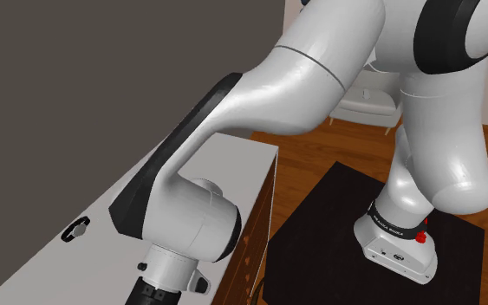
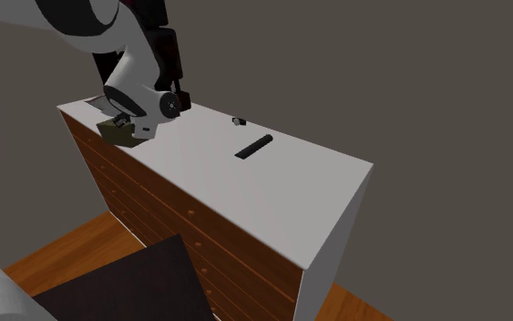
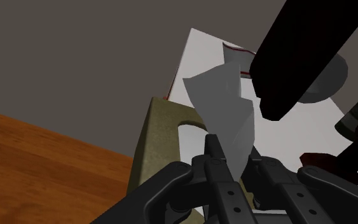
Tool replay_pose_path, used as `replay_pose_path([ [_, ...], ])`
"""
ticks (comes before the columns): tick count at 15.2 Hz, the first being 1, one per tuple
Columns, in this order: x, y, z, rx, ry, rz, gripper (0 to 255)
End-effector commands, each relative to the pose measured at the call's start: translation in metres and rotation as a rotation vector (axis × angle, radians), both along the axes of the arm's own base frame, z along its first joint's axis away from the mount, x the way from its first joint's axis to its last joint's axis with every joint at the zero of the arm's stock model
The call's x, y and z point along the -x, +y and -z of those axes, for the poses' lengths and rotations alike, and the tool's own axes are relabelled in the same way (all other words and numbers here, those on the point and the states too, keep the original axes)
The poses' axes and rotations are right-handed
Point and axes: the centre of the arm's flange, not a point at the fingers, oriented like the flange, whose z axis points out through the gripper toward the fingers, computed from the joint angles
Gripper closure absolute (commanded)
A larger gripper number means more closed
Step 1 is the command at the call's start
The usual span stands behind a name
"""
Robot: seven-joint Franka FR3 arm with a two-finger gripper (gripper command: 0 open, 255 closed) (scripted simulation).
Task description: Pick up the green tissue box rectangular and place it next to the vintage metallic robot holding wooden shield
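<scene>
The olive-green tissue box (image 2: 116, 134) (image 3: 152, 153) sits on the white top of the chest of drawers (image 2: 245, 201), at its far corner under the arm; a pale grey tissue (image 3: 225, 102) stands up out of its slot; the end effector (image 3: 234, 156) (image 2: 128, 121) is clamped on that tissue, one black finger against each side; the white arm (image 1: 302, 78) bends over from its black stand (image 1: 320, 234) and points down at the corner; the second exterior view adds, mid-top, a black bar (image 2: 254, 146) and a small dark object (image 2: 239, 120).
</scene>
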Motion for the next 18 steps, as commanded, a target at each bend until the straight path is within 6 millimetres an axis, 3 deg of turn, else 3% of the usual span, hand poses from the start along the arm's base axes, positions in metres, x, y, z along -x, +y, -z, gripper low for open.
replay_pose_path([
  [1,0.002,0.0,0.009,0.004,0.002,-0.001,255],
  [8,0.002,0.0,0.009,0.004,0.002,-0.001,255],
  [9,0.002,0.001,0.009,0.004,0.002,-0.001,0],
  [14,0.002,0.0,0.009,0.004,0.002,-0.001,0],
  [18,-0.016,-0.044,-0.007,0.004,0.002,-0.001,0],
])
